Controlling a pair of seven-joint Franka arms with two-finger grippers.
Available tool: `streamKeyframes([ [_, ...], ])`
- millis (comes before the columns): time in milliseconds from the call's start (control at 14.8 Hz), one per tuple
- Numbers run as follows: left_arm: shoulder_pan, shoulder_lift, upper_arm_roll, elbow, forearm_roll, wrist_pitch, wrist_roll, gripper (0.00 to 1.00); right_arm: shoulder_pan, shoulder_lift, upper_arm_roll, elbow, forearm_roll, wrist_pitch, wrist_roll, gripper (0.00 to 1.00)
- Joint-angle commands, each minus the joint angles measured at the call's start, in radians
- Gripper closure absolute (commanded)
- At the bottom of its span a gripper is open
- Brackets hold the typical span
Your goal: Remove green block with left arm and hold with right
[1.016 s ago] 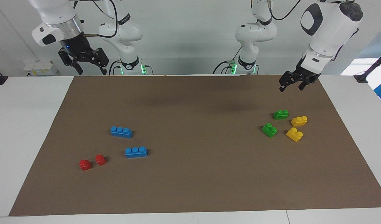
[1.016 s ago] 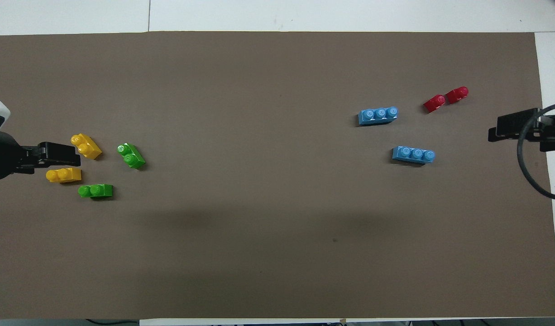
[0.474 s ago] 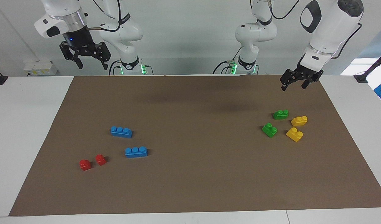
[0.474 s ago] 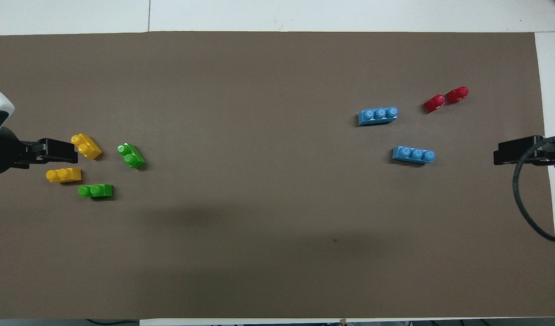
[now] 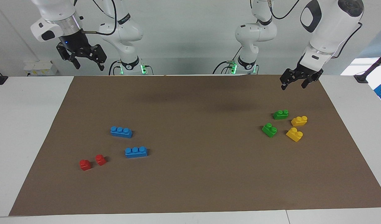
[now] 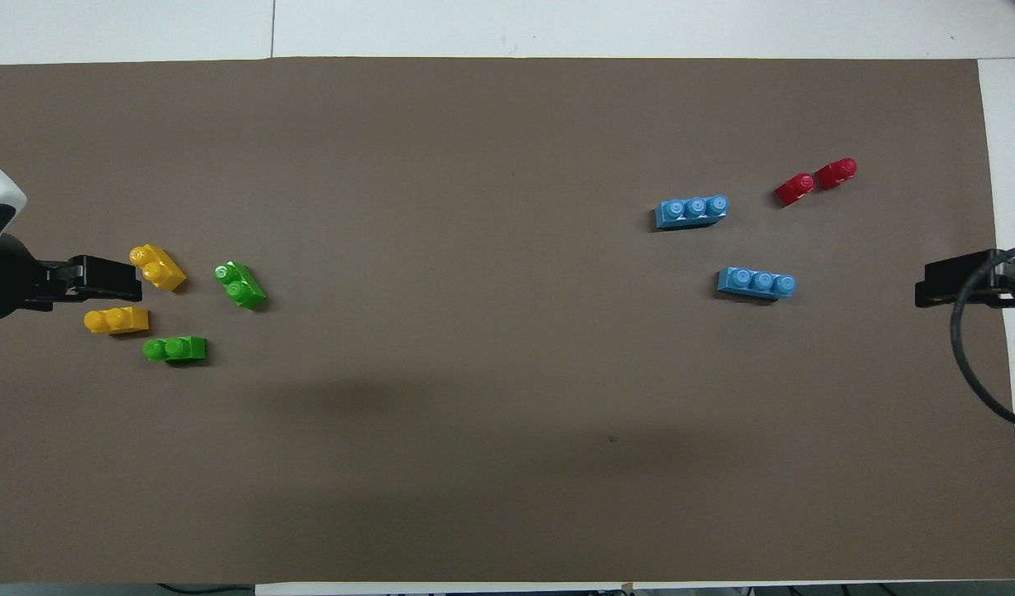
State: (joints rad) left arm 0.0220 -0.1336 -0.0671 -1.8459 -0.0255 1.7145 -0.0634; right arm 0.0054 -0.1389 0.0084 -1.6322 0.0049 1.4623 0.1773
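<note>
Green block (image 5: pixel 280 114) lies ungrasped near the mat's left-arm edge; left gripper (image 5: pixel 293 82), jaws parted, has stalled above it, right gripper (image 5: pixel 84 61), parted, retreating.

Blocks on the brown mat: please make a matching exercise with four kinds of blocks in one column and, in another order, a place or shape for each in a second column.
Column 1
1. green blocks
2. yellow blocks
3. blue blocks
4. red blocks

Column 2
A. long, with three studs each
B. closest to the edge at the left arm's end
C. farthest from the robots of all
D. two studs each, beside the yellow pair, toward the table's middle

Pairs: 1-D, 2-B, 3-A, 4-C
</note>
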Motion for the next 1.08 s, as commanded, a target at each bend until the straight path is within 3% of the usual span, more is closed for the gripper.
streamKeyframes([
  [0, 0.007, -0.004, -0.008, 0.014, 0.015, -0.027, 0.013, 0.0, -0.015, -0.007, 0.007, -0.021, -0.022, 0.009, 0.031, 0.0],
  [677, 0.007, -0.015, -0.008, 0.016, 0.015, -0.036, 0.013, 0.0, -0.016, 0.001, 0.007, -0.038, -0.025, 0.016, 0.028, 0.0],
  [1016, 0.007, -0.017, -0.008, 0.017, 0.015, -0.039, 0.011, 0.0, -0.019, 0.001, 0.007, -0.038, -0.042, 0.035, -0.071, 0.0],
])
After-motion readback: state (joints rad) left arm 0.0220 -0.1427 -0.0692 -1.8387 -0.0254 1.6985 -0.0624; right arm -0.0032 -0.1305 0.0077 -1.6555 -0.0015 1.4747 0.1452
